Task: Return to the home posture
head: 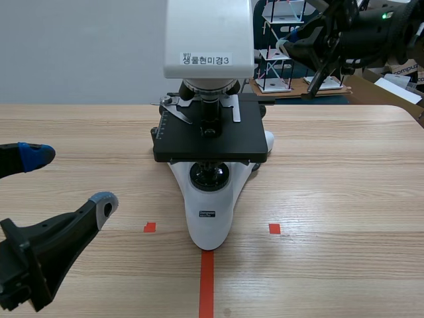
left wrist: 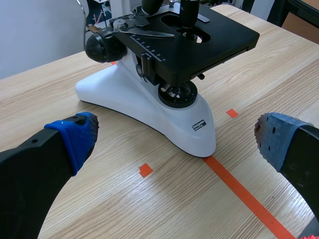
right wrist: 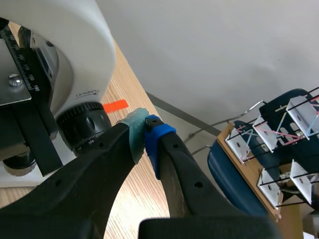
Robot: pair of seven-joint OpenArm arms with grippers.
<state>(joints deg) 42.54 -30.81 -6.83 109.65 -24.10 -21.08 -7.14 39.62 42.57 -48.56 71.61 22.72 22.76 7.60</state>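
Aiming for home, I held my left gripper [head: 69, 179] released lower left, right gripper [right wrist: 145, 132] clenched empty upper right, clear of the microscope [head: 211, 199].

My wooden table [head: 344, 172] carries one thing, a black-and-white microscope [head: 211, 218] standing mid-table with its base toe pointing to 6 o'clock. From it, the tape line [head: 207, 285] lies at 6 o'clock and the tape squares [head: 150, 227] at 5 and 7.
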